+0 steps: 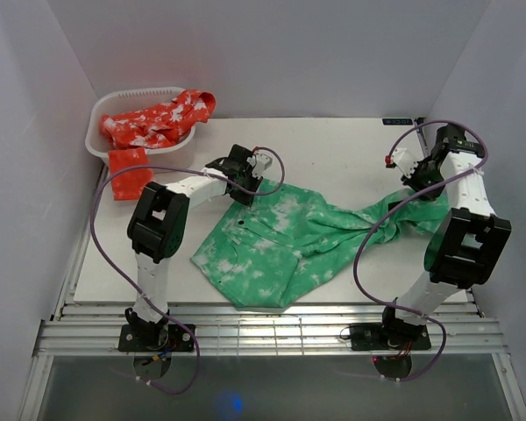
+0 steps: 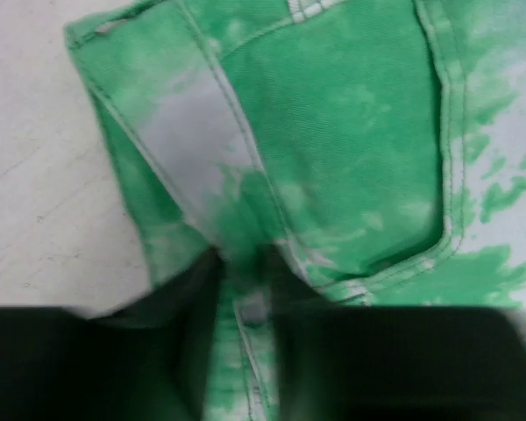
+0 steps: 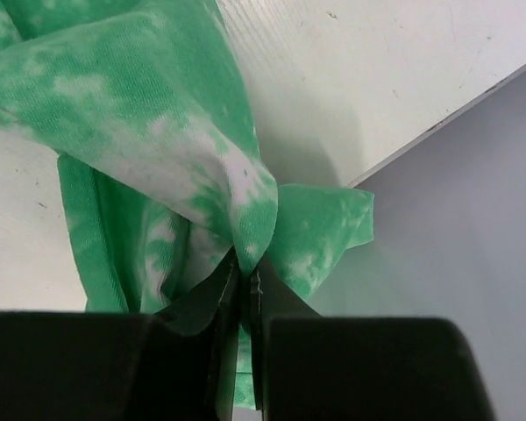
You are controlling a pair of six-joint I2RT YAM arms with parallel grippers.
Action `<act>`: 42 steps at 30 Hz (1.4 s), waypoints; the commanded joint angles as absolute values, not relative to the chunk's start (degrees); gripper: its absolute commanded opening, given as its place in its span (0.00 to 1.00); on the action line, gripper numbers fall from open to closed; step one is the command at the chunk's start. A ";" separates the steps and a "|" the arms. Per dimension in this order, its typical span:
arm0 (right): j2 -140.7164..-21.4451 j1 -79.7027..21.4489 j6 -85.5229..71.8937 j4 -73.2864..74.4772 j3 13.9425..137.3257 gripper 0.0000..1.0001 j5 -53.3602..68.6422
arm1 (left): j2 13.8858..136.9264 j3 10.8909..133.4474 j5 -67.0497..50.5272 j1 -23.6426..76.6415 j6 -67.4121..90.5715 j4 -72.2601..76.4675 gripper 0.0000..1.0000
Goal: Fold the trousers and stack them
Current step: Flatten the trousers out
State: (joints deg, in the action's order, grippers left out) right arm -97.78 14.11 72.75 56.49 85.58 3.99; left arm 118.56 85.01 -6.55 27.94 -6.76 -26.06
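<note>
Green tie-dye trousers [image 1: 280, 246] are lying spread across the middle of the white counter [image 1: 333, 145], waist end to the left and legs trailing right. The left hand [image 2: 241, 263] is pinching cloth at the waistband corner, jaws nearly closed. The right hand [image 3: 245, 276] is clamping a bunched leg end at the counter's right edge, jaws tight. Gripping both ends is likely for stretching flat before folding. Far left, a white basket [image 1: 98, 145] is holding red patterned clothing [image 1: 158, 123]. Pale walls are enclosing the counter.

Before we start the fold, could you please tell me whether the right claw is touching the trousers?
Touching. The right wrist view shows the right claw shut on a bunched fold of the trousers.
</note>
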 commanded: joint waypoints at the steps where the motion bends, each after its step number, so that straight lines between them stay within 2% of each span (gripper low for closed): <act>1: -94.40 14.06 72.60 58.36 86.13 0.08 4.65 | 117.70 81.24 0.08 27.69 -6.06 -27.24 0.24; 3: -94.04 14.06 72.51 59.23 86.48 0.08 5.27 | 115.15 77.54 3.68 26.90 -7.11 -27.25 0.05; 4: -93.69 13.89 72.42 60.02 86.75 0.08 5.62 | 111.74 73.69 3.95 24.98 -7.90 -27.68 0.00; 9: -92.46 13.19 72.60 62.66 86.58 0.08 7.73 | 99.51 61.90 6.05 13.92 -14.39 -29.53 0.00; 15: -93.51 8.80 70.76 61.00 84.99 0.08 8.79 | 88.26 55.47 7.47 6.60 -21.87 -29.36 0.00; 23: -101.85 3.26 66.80 60.21 93.58 0.08 8.62 | 88.68 55.54 9.05 5.01 -22.15 -26.90 0.00; 24: -102.74 2.90 65.84 58.46 94.91 0.12 8.27 | 88.94 55.89 9.57 4.92 -22.06 -26.63 0.00; 26: -108.07 1.67 63.73 53.72 100.51 0.28 6.87 | 90.25 56.95 10.19 4.57 -21.80 -25.84 0.00; 27: -110.45 1.15 61.02 52.31 102.81 0.44 5.38 | 90.79 57.21 11.24 4.48 -21.80 -25.49 0.00; 29: -118.36 0.26 58.46 52.73 111.91 0.64 0.91 | 92.54 58.53 11.77 3.87 -21.01 -25.22 0.00; 30: -119.95 0.26 56.71 53.00 114.32 0.92 0.27 | 92.98 58.97 12.30 3.52 -20.66 -25.40 0.00; 33: -119.10 2.71 53.09 52.74 114.27 0.90 0.70 | 93.43 60.03 13.27 2.03 -20.56 -24.88 0.00; 38: -105.05 7.46 57.98 55.53 102.94 0.91 8.67 | 94.39 62.13 13.63 -3.25 -22.85 -23.20 0.00; 39: -103.20 8.43 60.01 57.03 100.92 0.91 10.35 | 94.92 63.10 13.28 -3.86 -22.94 -23.73 0.07; 42: -96.08 11.85 67.31 58.80 91.69 0.95 12.83 | 95.36 65.91 6.61 -5.01 -23.11 -28.37 0.37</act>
State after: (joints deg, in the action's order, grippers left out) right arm -103.72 9.45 59.77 54.74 96.57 7.75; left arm 95.96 61.91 9.85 -3.57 -22.04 -26.26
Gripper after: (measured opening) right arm 0.942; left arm 0.292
